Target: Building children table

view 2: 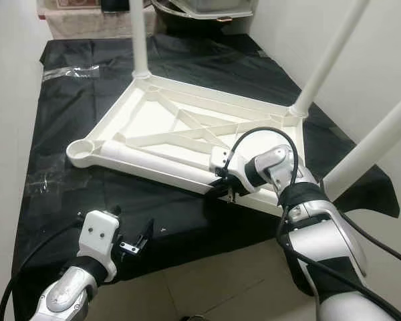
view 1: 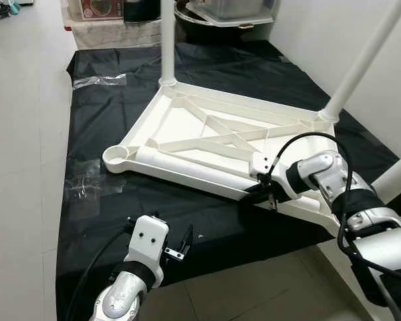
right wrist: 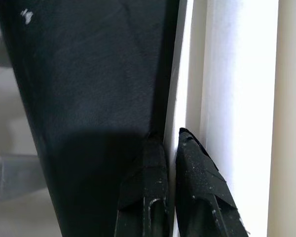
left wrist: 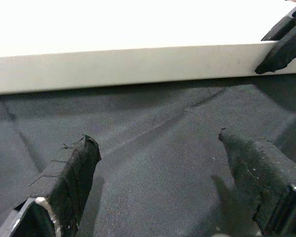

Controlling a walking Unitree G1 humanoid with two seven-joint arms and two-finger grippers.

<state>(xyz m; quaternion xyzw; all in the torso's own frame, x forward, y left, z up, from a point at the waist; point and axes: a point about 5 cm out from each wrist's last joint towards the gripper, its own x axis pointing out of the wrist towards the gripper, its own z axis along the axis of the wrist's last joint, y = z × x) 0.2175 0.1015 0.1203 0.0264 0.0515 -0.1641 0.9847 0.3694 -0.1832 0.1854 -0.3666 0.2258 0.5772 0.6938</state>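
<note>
A white children's table top (view 1: 180, 124) lies upside down on a black cloth (view 1: 100, 120). Three white legs stand up from its corners: far (view 1: 167, 40), right (view 1: 361, 63) and near right (view 1: 395, 175). The near-left corner socket (view 1: 117, 157) is empty. A loose white leg (view 1: 187, 168) lies inside the top along its near edge. My right gripper (view 1: 257, 194) is shut on that near rim (right wrist: 176, 74), one finger on each side. My left gripper (view 1: 180, 247) hangs open above the cloth in front of the rim (left wrist: 138, 64), holding nothing.
The cloth ends at tiled floor (view 1: 20, 134) on the left and near side. A white wall (view 1: 321, 33) runs along the right. Boxes and a dark basin (view 1: 207, 17) stand at the cloth's far end. Clear plastic scraps (view 1: 87, 180) lie on the cloth's left edge.
</note>
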